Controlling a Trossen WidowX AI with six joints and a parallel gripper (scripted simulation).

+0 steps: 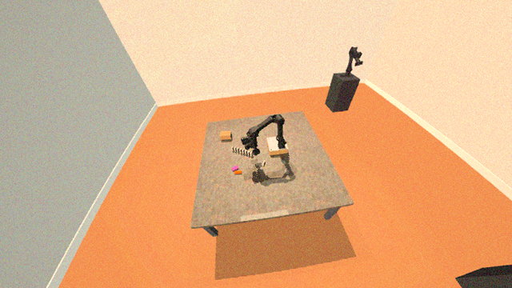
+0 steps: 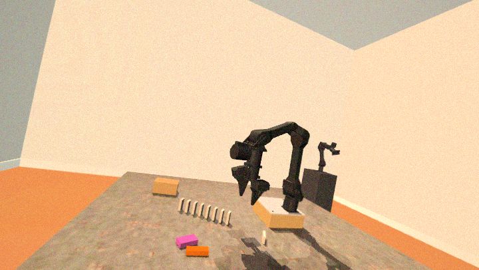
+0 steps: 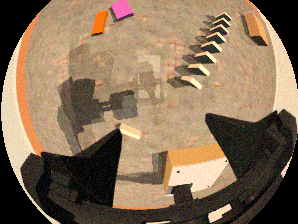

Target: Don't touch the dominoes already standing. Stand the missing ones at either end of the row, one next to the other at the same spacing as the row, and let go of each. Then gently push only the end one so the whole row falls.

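Several cream dominoes stand upright in an evenly spaced diagonal row. The row's end domino nearest the robot base [image 2: 228,217] [image 3: 191,81] stands in line with the others. A lone cream domino [image 1: 264,163] [image 2: 263,237] [image 3: 130,131] appears upright, well apart from the row, in front of the robot base. My gripper [image 2: 247,199] [image 3: 164,121] is open wide and empty. It hangs above the table, between the row's near end and the robot base in the exterior view. In the wrist view the lone domino shows beside the left fingertip, beyond it on the table.
A magenta block [image 1: 234,169] [image 2: 187,241] [image 3: 122,9] and an orange block [image 1: 238,172] [image 2: 197,251] [image 3: 100,23] lie in front of the row. A tan box [image 1: 226,136] [image 2: 165,186] [image 3: 255,28] is past its far end. The arm stands on a white-topped base box [image 2: 285,220] [image 3: 195,172].
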